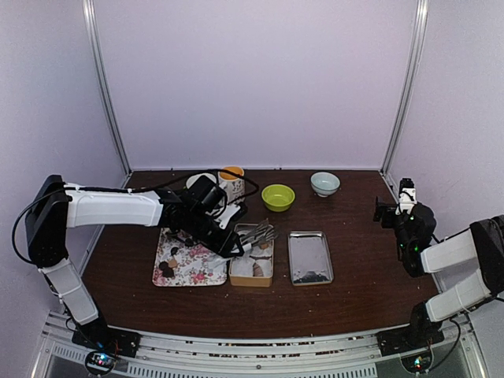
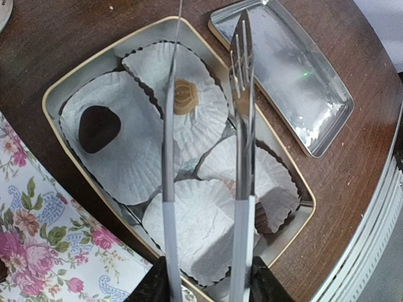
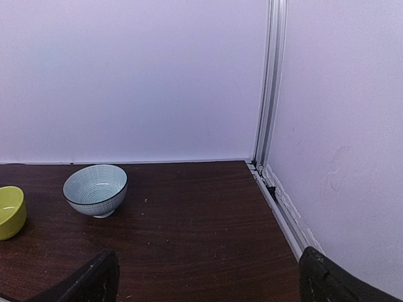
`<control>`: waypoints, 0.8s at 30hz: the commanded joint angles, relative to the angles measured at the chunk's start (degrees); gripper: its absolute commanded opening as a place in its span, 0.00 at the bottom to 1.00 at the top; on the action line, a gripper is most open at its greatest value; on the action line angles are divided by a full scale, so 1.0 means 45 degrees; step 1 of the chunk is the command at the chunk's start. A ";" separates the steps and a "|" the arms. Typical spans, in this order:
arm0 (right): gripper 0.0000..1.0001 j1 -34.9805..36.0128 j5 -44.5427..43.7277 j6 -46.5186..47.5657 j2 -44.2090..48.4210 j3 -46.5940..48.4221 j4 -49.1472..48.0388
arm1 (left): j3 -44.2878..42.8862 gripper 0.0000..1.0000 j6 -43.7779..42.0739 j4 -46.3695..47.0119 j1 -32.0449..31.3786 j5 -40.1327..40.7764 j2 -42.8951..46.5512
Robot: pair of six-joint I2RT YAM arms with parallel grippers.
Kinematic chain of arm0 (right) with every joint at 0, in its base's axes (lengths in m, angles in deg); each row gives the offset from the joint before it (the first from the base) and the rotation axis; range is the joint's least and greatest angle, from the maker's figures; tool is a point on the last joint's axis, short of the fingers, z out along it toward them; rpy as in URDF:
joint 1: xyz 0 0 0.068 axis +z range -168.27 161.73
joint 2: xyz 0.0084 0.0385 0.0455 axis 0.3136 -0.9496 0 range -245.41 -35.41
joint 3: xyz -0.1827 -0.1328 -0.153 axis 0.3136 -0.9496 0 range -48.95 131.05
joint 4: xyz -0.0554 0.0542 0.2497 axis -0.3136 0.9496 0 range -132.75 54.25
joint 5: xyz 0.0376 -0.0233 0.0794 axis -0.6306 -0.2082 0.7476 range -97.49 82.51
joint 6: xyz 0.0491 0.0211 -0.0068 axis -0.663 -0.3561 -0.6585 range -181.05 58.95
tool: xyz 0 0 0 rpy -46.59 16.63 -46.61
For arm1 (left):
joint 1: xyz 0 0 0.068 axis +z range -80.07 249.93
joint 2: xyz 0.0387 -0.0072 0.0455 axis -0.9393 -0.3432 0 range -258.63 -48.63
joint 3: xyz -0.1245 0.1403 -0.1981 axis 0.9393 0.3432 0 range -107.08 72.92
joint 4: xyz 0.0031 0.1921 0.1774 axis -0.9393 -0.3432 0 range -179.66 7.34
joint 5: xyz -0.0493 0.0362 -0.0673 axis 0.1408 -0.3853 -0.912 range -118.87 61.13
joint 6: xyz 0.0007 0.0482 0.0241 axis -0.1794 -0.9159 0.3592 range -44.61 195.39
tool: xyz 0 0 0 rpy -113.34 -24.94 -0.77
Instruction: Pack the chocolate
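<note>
Two arms show from above. The left arm [image 1: 110, 209] reaches across the counter [image 1: 362, 295] to a gold-edged tin [image 1: 251, 279]. Its jaws are clamped on the handle end of the silver tongs [image 1: 261, 234], whose tips hang over the tin's far end. Several dark chocolate lumps [image 1: 166, 268] lie on a floral tray [image 1: 197, 272] just left of the tin. A silver tray [image 1: 309, 250] sits just right of it. Along the far side stand a cup [image 1: 231, 183], a green bowl [image 1: 278, 197] and a blue-white bowl [image 1: 325, 183]. The right arm [image 1: 450, 250] is at the counter's right edge, well apart from everything, with its jaws too small here to judge.

From the left wrist, the left jaws press the two tong arms from outside. The tong tips stand apart and hold nothing. Below them the tin is lined with white paper cups [image 2: 129, 167]. A dark chocolate piece [image 2: 99, 129] rests in one cup, and a lighter brown chocolate piece [image 2: 185, 96] rests in the next, between the tong arms.

From the right wrist, the right jaws are spread wide at the lower corners and hold nothing, with both bowls on the counter beyond
</note>
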 commanded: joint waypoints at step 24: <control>1.00 -0.0061 -0.0242 -0.0124 -0.0089 0.0027 -0.0172 | 0.2444 0.34 0.1376 -0.1041 0.2569 0.1217 0.5612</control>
